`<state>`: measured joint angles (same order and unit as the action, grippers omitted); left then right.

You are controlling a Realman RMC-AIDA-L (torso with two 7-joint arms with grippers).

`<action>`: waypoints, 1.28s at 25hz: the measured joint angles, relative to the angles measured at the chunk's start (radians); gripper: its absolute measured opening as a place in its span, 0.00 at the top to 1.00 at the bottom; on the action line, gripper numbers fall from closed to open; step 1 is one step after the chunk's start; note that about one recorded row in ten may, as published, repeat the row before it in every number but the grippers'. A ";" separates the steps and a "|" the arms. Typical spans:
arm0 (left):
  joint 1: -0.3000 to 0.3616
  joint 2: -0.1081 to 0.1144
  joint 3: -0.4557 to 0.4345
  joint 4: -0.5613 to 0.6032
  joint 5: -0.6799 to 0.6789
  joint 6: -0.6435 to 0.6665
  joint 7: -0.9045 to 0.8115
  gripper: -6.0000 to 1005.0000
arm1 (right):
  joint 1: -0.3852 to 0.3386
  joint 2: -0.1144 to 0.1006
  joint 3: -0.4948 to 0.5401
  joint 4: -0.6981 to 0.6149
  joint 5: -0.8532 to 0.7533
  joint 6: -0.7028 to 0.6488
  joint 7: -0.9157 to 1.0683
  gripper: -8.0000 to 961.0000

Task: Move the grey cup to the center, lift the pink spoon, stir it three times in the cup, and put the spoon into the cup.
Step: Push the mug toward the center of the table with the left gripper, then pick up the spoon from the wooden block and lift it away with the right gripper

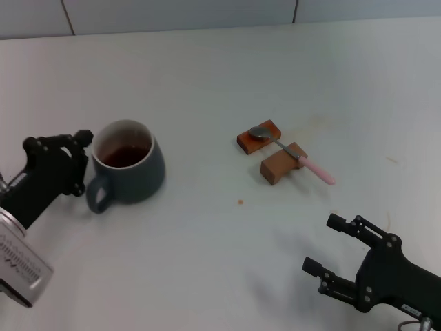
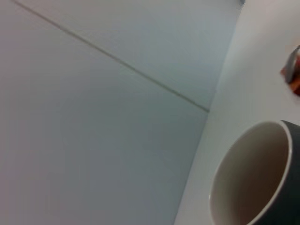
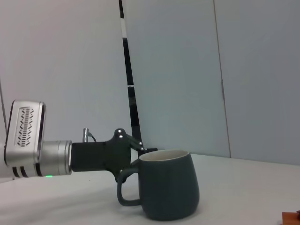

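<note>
The grey cup (image 1: pixel 131 172) stands at the table's left with dark liquid in it, handle toward the front left. It also shows in the left wrist view (image 2: pixel 293 154) and the right wrist view (image 3: pixel 168 192). My left gripper (image 1: pixel 81 162) is closed right beside the cup's handle side, its fingers close to the rim and handle; it also shows in the right wrist view (image 3: pixel 133 150). The pink spoon (image 1: pixel 306 164) lies across two brown wooden blocks right of centre, bowl to the back left. My right gripper (image 1: pixel 324 243) is open and empty at the front right.
The two wooden blocks (image 1: pixel 258 138) (image 1: pixel 282 164) carry the spoon. A small brown speck (image 1: pixel 240 202) lies on the white table between cup and blocks. A grey panelled wall (image 1: pixel 207 14) runs along the table's far edge.
</note>
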<state>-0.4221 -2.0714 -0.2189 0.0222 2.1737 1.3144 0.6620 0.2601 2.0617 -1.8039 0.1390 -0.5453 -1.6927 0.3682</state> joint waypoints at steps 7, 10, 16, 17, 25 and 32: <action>-0.001 0.000 0.029 -0.053 0.002 -0.002 0.003 1.00 | 0.002 0.000 0.000 0.001 0.000 -0.001 0.000 0.16; -0.006 -0.001 0.039 -0.082 0.009 -0.005 0.004 1.00 | 0.002 0.000 0.000 0.001 0.000 -0.001 0.000 0.16; -0.015 -0.001 0.072 -0.150 0.012 -0.028 0.005 1.00 | 0.002 -0.001 0.000 0.001 0.000 0.005 0.000 0.16; -0.015 -0.001 0.073 -0.158 0.012 -0.028 0.004 1.00 | 0.002 -0.001 0.000 0.001 0.001 0.005 0.000 0.16; 0.061 0.006 -0.148 -0.213 -0.011 0.161 -0.257 1.00 | -0.021 -0.009 0.087 0.008 0.077 -0.072 0.124 0.16; 0.065 0.020 -0.096 -0.016 0.077 0.297 -0.890 0.91 | 0.004 -0.056 0.125 0.009 0.141 -0.032 0.588 0.16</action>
<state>-0.3576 -2.0519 -0.3151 0.0064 2.2510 1.6110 -0.2282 0.2643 2.0057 -1.6790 0.1480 -0.4041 -1.7246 0.9557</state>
